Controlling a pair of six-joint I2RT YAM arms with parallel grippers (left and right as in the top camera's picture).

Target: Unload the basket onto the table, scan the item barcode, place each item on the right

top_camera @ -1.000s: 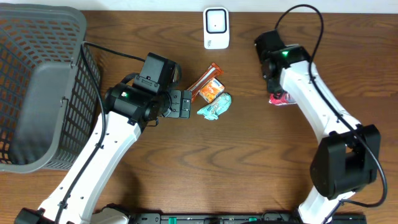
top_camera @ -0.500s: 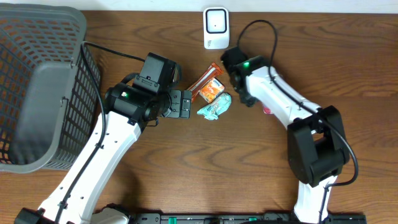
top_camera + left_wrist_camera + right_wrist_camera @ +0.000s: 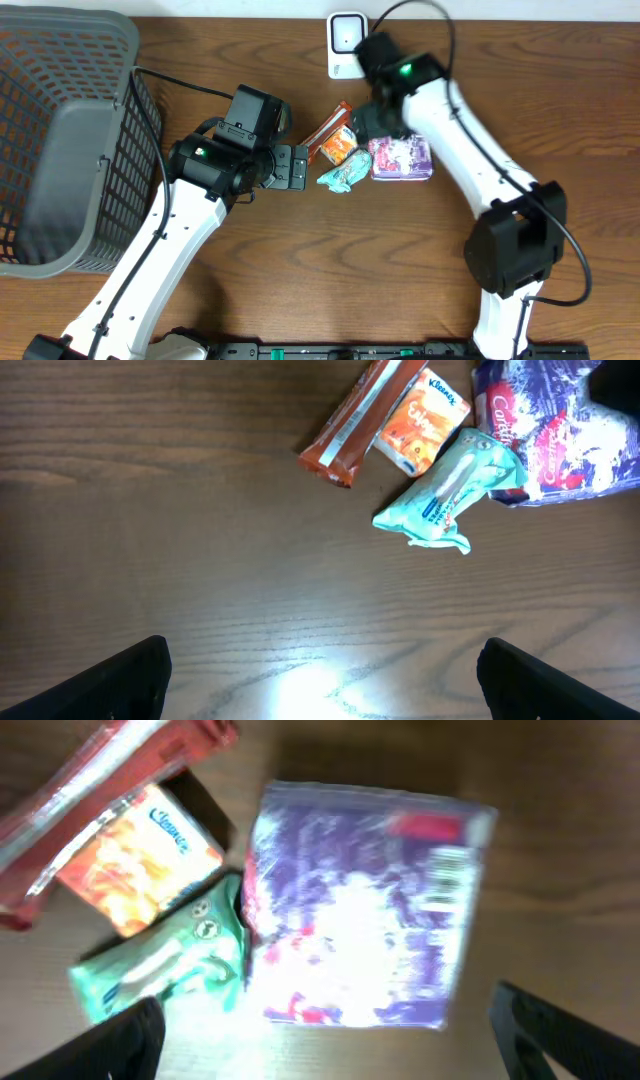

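The grey basket sits far left, out of my way. The purple packet lies flat on the table below the white scanner, its left edge touching the teal wipes pack. I judge it light, soft and slick, a film bag that sags, so I'd pinch across a short edge. My right gripper hangs over it, fingers spread wide, holding nothing. My left gripper gapes above bare wood. The wrist view is too blurred to read its print.

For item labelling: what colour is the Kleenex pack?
The Kleenex pack is orange, clearest in left wrist view.
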